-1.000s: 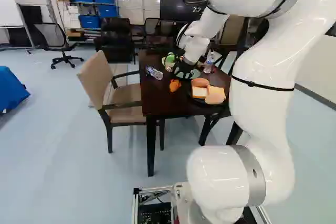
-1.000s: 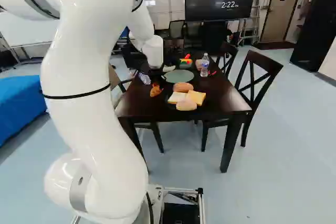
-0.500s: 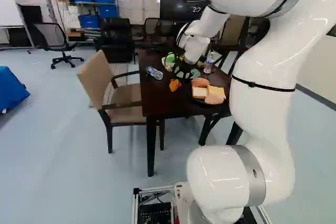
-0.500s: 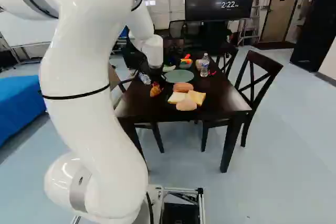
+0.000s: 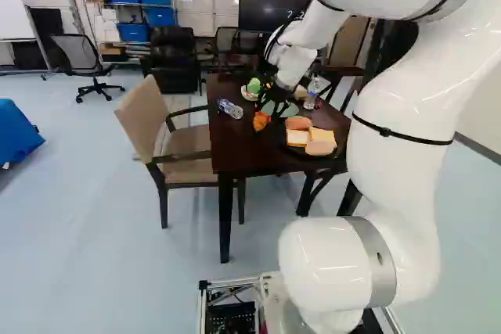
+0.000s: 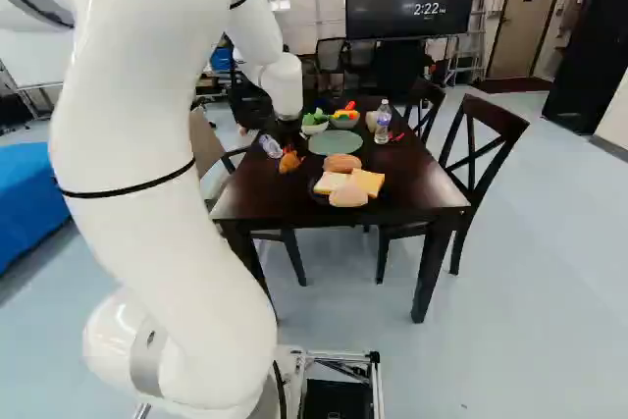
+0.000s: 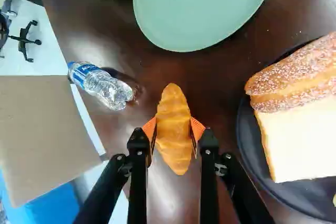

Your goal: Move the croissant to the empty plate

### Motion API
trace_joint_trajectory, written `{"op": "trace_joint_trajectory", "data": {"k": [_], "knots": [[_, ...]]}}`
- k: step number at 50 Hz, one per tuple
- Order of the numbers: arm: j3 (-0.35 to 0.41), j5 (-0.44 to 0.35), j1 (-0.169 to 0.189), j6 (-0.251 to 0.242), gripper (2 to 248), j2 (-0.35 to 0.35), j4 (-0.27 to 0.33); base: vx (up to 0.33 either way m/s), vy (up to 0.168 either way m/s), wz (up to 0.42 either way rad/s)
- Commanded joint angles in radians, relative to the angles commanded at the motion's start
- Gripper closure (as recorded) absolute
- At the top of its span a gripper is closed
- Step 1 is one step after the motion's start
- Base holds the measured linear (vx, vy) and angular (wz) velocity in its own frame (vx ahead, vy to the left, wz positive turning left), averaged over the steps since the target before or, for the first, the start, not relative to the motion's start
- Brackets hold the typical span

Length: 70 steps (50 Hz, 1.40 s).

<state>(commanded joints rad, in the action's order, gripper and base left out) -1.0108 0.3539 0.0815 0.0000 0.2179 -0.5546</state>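
My gripper is over the table in the right base view, just above the croissant. In the wrist view the gripper is shut on the croissant, with orange pads against both of its long sides. Ahead of the croissant's tip lies the bare green plate, apart from it. The croissant no longer touches the table.
Beside the croissant are a water bottle and a black plate of bread on the dark table. Bowls stand beyond the green plate, near an upright bottle. A beige chair stands alongside.
The croissant has shifted slightly up in both base views, together with the gripper. The arm's upper links have swung outward, rightward in the left base view and leftward in the right one.
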Motion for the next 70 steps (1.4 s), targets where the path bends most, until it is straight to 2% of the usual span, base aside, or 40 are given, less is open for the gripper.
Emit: {"op": "trace_joint_trajectory", "data": {"k": [14, 25, 58, 70], "knots": [[0.005, 0.0, 0.001, 0.0, 144, -0.039, 0.0, 0.0, 0.0, 0.0], [-0.02, 0.0, 0.016, 0.0, 144, -0.044, 0.0, 0.0, 0.0, 0.0], [-0.169, 0.0, 0.076, 0.0, 144, 0.011, 0.0, 0.0, 0.0, 0.0], [-0.23, 0.0, 0.097, 0.0, 144, 0.063, 0.0, 0.0, 0.0, 0.0]]}}
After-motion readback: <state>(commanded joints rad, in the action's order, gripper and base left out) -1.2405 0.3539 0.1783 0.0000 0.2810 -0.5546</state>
